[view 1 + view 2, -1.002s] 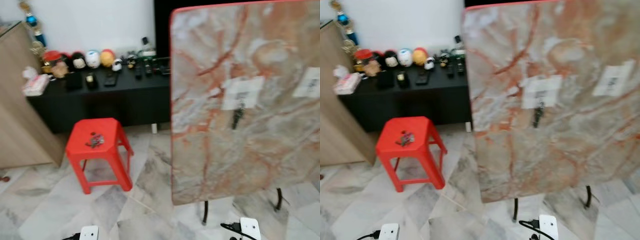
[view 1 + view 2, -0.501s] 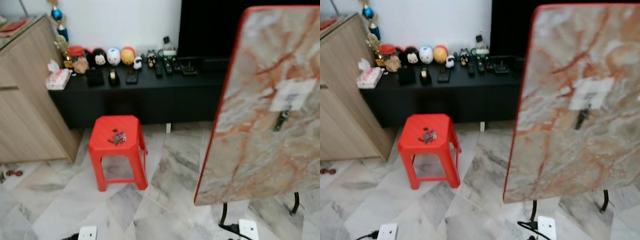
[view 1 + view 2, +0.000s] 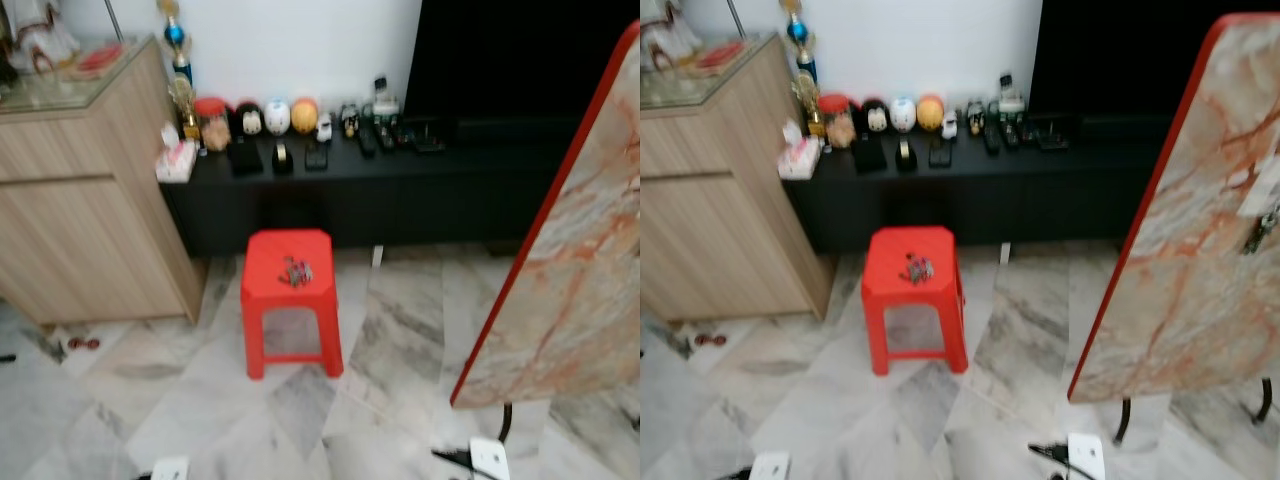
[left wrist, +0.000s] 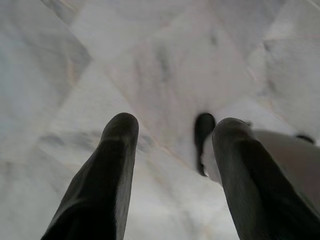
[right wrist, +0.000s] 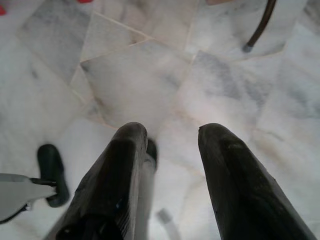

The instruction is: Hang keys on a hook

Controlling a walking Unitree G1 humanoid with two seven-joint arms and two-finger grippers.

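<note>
Two empty tools, left tool (image 4: 170, 150) and right tool (image 5: 170, 150), spread wide; I move to the left, the keys (image 3: 296, 271) mid-seat on the red stool (image 3: 262, 290).

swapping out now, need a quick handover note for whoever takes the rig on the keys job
Left gripper: open, empty, hanging over the marble floor.
Right gripper: open, empty, also pointing down at the floor.
Keys: a small bunch lying on top of the red stool, in front of the black low cabinet.
Hook: a dark hook on the upright marble-pattern board to the robot's right, below a white label.
Done: nothing picked up yet.
Left: approach the stool, grasp the keys, carry them to the board and hang them on the hook.
</note>
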